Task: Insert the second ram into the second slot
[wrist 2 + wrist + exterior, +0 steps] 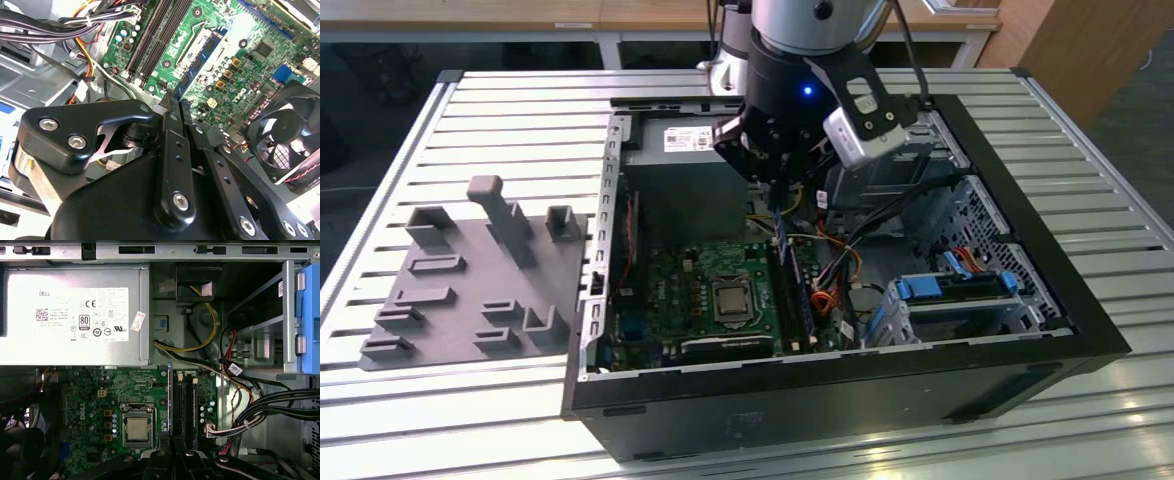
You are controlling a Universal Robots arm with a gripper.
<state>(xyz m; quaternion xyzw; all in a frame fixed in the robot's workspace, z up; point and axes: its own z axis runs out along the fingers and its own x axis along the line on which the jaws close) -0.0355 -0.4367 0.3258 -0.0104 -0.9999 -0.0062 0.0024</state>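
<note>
One computer case (854, 400), one motherboard (95, 410), one fan (285, 135), two memory slots (155, 40)

- The black gripper (172, 102) pinches the thin blue second ram (200, 62), which is seen edge-on against the green motherboard (235, 75).
- Dark memory slots (156, 32) lie near the bundled black cables (50, 22).
- A black fan (287, 135) sits beside the board.

An open computer case (827, 400) sits on a slatted table (520, 100), a grey fixture tray (467, 300) beside it.
</note>
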